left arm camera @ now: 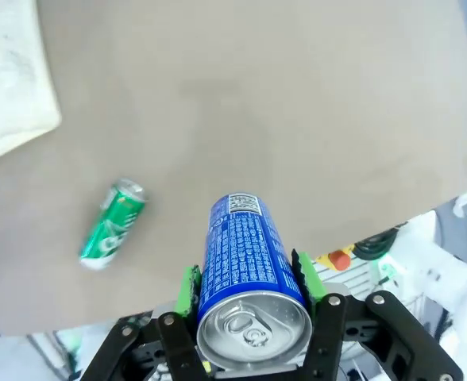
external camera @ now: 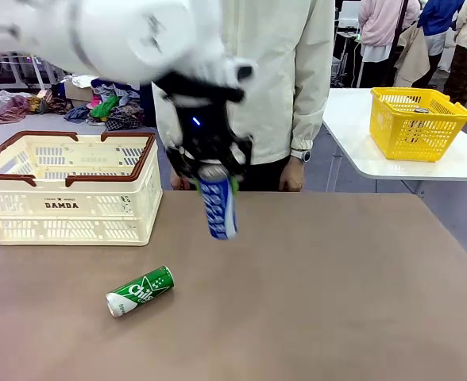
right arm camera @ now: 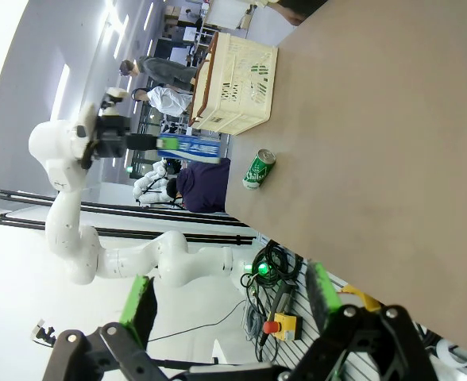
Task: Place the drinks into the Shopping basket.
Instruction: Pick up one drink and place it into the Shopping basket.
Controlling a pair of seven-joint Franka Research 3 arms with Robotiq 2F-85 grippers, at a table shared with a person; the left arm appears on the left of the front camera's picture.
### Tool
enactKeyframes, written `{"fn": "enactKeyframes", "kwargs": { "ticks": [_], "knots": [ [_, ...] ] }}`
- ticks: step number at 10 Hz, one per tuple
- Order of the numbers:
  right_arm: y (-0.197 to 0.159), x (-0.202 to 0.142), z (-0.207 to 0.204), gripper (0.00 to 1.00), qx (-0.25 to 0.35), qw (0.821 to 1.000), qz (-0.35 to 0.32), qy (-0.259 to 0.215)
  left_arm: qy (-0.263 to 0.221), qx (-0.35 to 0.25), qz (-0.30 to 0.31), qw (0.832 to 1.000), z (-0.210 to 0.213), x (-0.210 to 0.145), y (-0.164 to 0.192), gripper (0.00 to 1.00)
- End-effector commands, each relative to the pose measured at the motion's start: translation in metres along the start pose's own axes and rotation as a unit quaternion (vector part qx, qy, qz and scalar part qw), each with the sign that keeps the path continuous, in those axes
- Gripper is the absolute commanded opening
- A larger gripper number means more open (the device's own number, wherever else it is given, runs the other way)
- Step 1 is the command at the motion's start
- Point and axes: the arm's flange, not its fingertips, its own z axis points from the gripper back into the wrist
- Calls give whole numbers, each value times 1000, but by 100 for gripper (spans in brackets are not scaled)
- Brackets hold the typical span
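In the front view, the left claw [external camera: 212, 168] grips the blue can [external camera: 218, 208] by its top, its long axis near upright above the table [external camera: 337, 278]; the basket [external camera: 67, 208] lies at 9 o'clock, the green can [external camera: 140, 291] at 7, and the right claw [right arm camera: 230, 298] gapes empty.

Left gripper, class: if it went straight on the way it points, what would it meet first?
Most likely the bare table. The left gripper, shut on the blue can, points down at it; the can's lower end leads, aimed beside the green can, away from the Shopping basket.
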Motion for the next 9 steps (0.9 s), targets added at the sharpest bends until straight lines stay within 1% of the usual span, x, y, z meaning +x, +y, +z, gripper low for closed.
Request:
{"fn": "enactKeyframes", "kwargs": {
  "ticks": [1,2,3,4,8,9],
  "knots": [
    [6,3,0,100,6,1000,-2,-6,-27,-4,19,999,39,-11,27,0],
    [6,3,0,100,6,1000,-2,-6,-30,2,0,1000,54,-17,38,0],
    [6,3,0,100,6,1000,-2,-6,-39,-14,18,999,49,-21,44,0],
    [6,3,0,100,6,1000,-2,-6,-29,4,15,999,53,-11,32,0],
    [6,3,0,100,6,1000,-2,-6,-29,4,15,999,53,-11,32,0],
    [6,3,0,100,6,1000,-2,-6,-23,13,14,1000,45,-13,31,0]
  ]
}}
